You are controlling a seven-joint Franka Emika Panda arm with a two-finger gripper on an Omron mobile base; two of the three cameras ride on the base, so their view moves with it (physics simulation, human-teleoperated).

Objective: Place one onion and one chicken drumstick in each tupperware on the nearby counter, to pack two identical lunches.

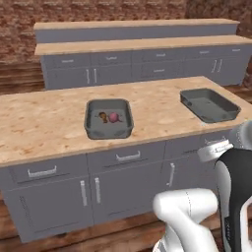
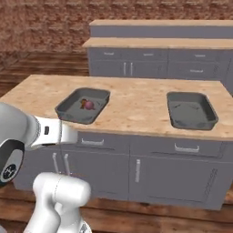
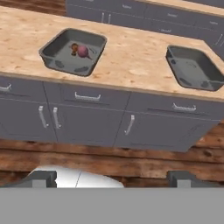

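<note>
While the gripper [image 3: 112, 179] hangs well back from the counter [image 1: 44, 123] and higher than its top, its jaws stand wide apart with nothing between them; in the hand view the two dark fingertips [image 3: 41, 178] rise far apart at the bottom, over the wooden floor [image 3: 109, 157] in front of the grey cabinets [image 3: 87, 122].

On the counter lie two grey tupperware trays, well apart from each other; the left tupperware [image 1: 91, 129] sits near the front edge, about midway along the top, and the right tupperware [image 1: 224, 114] sits toward the right end, turned a little askew to the front edge in the left base view.

Inside the left tupperware a pinkish-maroon onion [image 1: 114, 117] lies just beside an orange-brown chicken drumstick [image 1: 103, 117]; the drumstick is on the onion's left, and whether the two touch is too small to tell; both lie toward the back half of the tray floor.

The right tupperware shows a bare grey floor in all three views.

Behind the counter, along the brick wall [image 1: 19, 34], runs a longer counter [image 1: 138, 43] of the same wood grain over grey drawers with silver handles; the white arm [image 1: 187, 211] rises in the foreground of both base views, in front of the cabinet doors.
</note>
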